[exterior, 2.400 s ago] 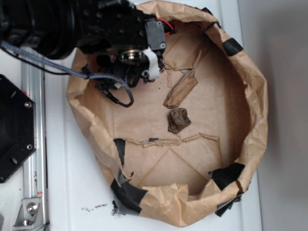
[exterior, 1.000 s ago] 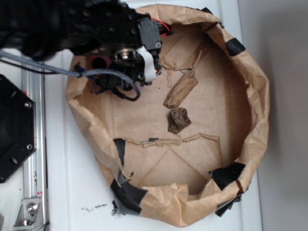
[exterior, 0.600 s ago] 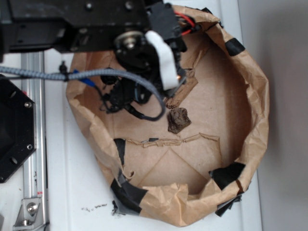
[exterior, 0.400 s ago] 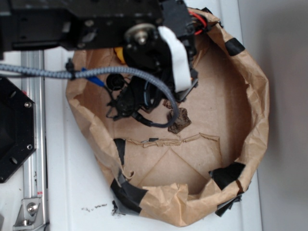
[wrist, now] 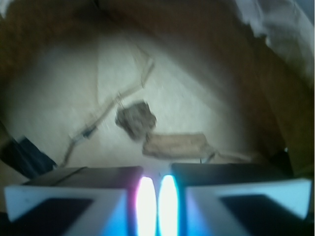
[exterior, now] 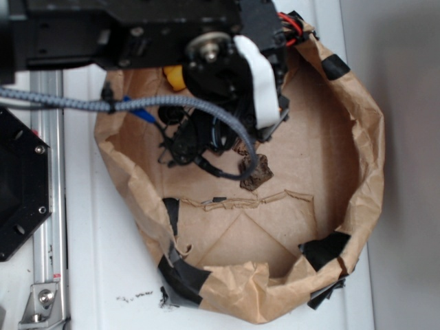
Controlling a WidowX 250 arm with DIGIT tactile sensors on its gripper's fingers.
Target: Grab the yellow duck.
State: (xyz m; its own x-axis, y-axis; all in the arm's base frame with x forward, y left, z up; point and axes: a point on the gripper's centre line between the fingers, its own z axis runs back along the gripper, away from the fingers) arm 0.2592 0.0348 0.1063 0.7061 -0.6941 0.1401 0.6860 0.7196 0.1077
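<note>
The yellow duck (exterior: 173, 76) peeks out at the paper basin's (exterior: 364, 172) far-left wall, left of the gripper (wrist: 157, 196), whose jaws look clenched together on nothing

In the paper basin (exterior: 364, 172), the lump (exterior: 258, 175) lies near the bark piece (wrist: 177, 145).

A white table (exterior: 96, 275) is seen carrying a taped brown-paper basin (exterior: 357, 206), with a black plate (exterior: 17, 185) lying left of it.
</note>
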